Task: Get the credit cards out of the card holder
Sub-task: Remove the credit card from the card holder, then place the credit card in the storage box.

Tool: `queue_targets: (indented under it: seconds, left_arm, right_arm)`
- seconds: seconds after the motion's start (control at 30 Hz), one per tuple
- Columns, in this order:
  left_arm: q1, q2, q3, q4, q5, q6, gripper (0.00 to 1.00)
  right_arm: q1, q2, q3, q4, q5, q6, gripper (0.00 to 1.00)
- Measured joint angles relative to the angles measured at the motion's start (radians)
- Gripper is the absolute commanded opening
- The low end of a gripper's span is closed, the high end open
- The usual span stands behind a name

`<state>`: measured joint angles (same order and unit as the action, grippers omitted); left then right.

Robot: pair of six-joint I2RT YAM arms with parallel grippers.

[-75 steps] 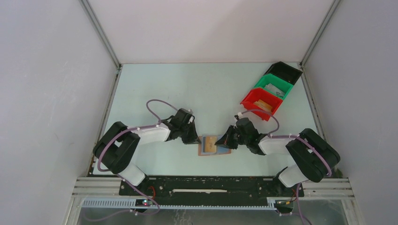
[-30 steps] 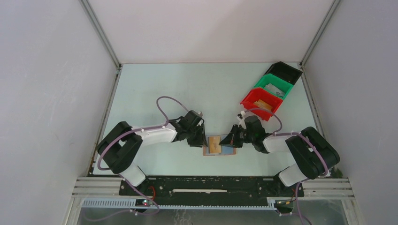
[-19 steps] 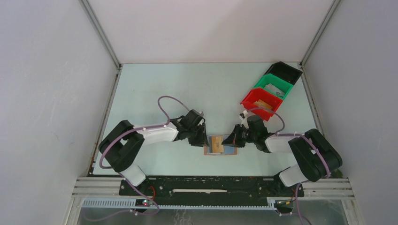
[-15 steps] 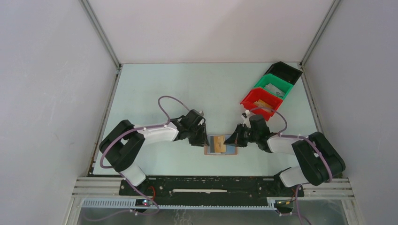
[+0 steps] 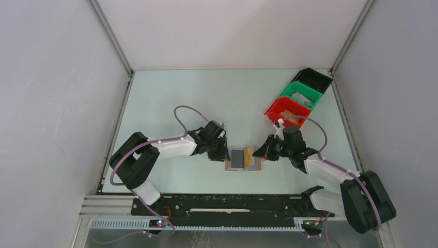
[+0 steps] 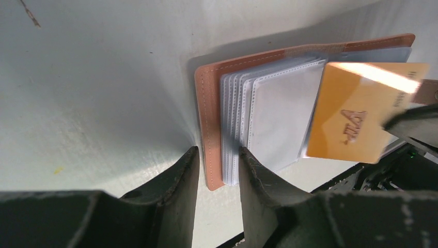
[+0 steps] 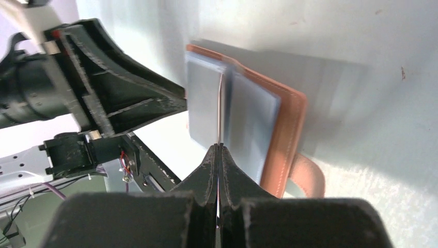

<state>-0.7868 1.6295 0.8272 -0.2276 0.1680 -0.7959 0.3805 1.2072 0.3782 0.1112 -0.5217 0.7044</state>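
The card holder point(image 5: 231, 166) is a brown wallet lying open on the table, with its grey plastic sleeves point(image 6: 279, 111) showing. My left gripper point(image 5: 224, 153) is part open astride the wallet's left edge point(image 6: 209, 155), one finger point(image 6: 178, 178) outside the leather and one on the sleeves. My right gripper point(image 5: 261, 153) is shut on the tan card point(image 5: 249, 155). The card stands tilted and mostly clear of the sleeves point(image 6: 361, 111), and shows edge-on in the right wrist view point(image 7: 220, 111). The brown cover point(image 7: 289, 134) and strap tab point(image 7: 311, 175) lie below it. No black or blue-grey card shows.
A red bin point(image 5: 287, 113), a green bin point(image 5: 301, 95) and a black bin point(image 5: 312, 78) stand in a diagonal row at the back right. The black frame rail point(image 5: 232, 204) runs along the near edge. White walls enclose the table.
My right gripper has drawn the tan card to the right and tipped it up, baring the grey sleeves. The right arm has swung outward. The left gripper stays on the wallet's left edge.
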Motion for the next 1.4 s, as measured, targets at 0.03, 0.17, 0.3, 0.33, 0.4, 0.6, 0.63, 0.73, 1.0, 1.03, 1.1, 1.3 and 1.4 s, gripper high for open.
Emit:
queue_targets:
  seconds: [0.03,0.17,0.3,0.33,0.4,0.6,0.63,0.73,1.0,1.03,1.1,1.3,1.4]
  left_arm:
    - [0.0,0.0,0.001,-0.001,0.0,0.0,0.39]
    - [0.0,-0.001,0.01,-0.019,-0.007,0.001,0.39]
    - [0.0,-0.005,0.018,-0.06,-0.025,0.01,0.39]
    - [0.0,-0.009,0.021,-0.078,-0.035,0.012,0.39]
    - [0.0,-0.016,0.025,-0.106,-0.048,0.016,0.39]
    - [0.0,-0.074,0.05,-0.2,-0.074,0.037,0.4]
    - [0.0,-0.092,0.058,-0.212,-0.08,0.041,0.4]
    - [0.002,-0.14,0.088,-0.241,-0.088,0.055,0.4]
    - [0.03,-0.306,0.103,-0.251,-0.055,0.1,0.59]
    - [0.047,-0.333,0.103,-0.25,-0.032,0.106,0.67]
    - [0.081,-0.377,0.101,-0.245,0.007,0.119,0.79]
    - [0.172,-0.515,0.063,-0.15,0.206,0.13,0.93]
    - [0.174,-0.528,0.027,-0.071,0.314,0.113,0.94]
  right_arm:
    - [-0.001,-0.032,0.0,-0.014,0.003,-0.001,0.0]
    - [-0.002,-0.138,0.007,-0.085,0.019,-0.008,0.0]
    - [-0.002,-0.196,0.038,-0.177,0.037,-0.016,0.0]
    - [-0.002,-0.208,0.047,-0.196,0.042,-0.019,0.0]
    - [-0.002,-0.227,0.064,-0.232,0.053,-0.021,0.0]
    - [-0.006,-0.257,0.148,-0.336,0.084,-0.04,0.0]
    - [-0.011,-0.257,0.173,-0.35,0.087,-0.048,0.0]
    - [-0.035,-0.25,0.23,-0.364,0.076,-0.071,0.0]
    - [-0.054,-0.223,0.289,-0.349,-0.062,-0.116,0.0]
    - [-0.054,-0.223,0.289,-0.347,-0.079,-0.116,0.0]
    - [-0.058,-0.224,0.289,-0.336,-0.109,-0.112,0.0]
    - [-0.072,-0.24,0.282,-0.224,-0.202,-0.021,0.0]
    - [-0.072,-0.248,0.264,-0.135,-0.232,0.054,0.0]
